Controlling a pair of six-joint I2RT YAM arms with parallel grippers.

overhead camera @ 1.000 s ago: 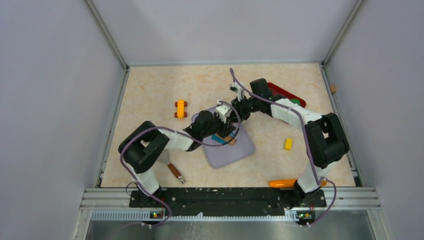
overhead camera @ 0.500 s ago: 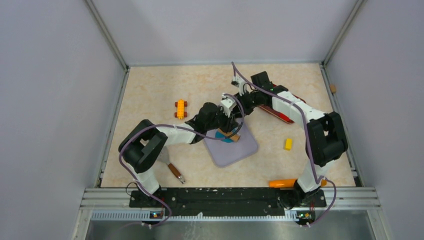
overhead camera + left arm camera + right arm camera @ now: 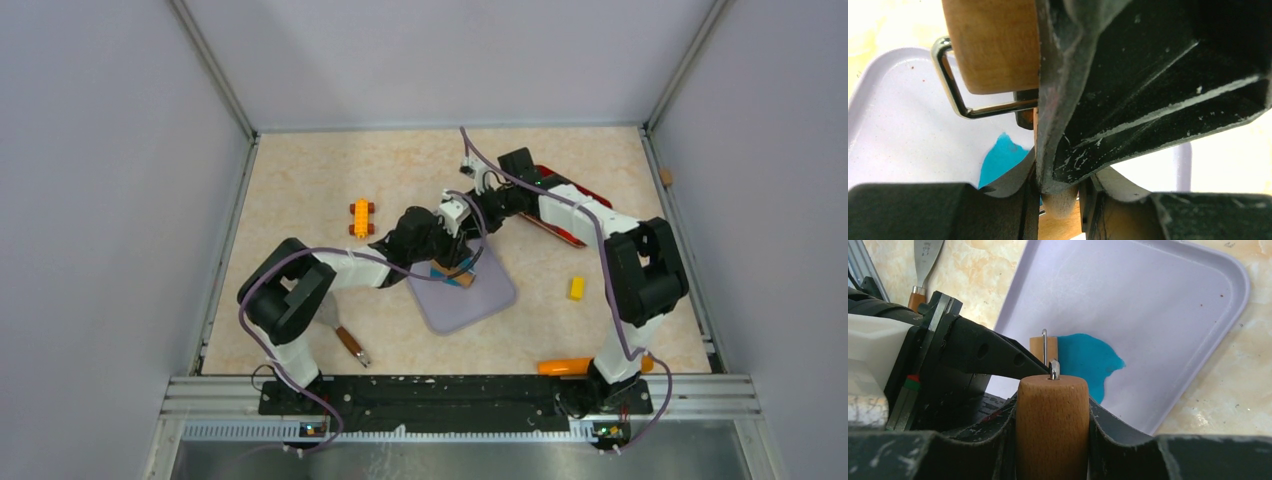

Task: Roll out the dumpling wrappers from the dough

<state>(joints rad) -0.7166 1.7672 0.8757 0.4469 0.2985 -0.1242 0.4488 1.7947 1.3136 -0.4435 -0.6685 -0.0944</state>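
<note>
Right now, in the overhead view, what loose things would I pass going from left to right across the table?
Orange-and-brown toy block, lavender mat, yellow brick, small tan cube at the right edge.

Orange-brown brick [image 3: 361, 218] left of lavender mat [image 3: 470, 305]; yellow block [image 3: 576, 288] right (well apart); spatula [image 3: 350, 343] front-left; orange piece [image 3: 565, 366] front-right.

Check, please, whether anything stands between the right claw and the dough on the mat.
The wooden roller, gripped in the right claw, lies between it and the dough, which shows just beyond on the lavender mat. The left claw's black fingers also reach in between them.
</note>
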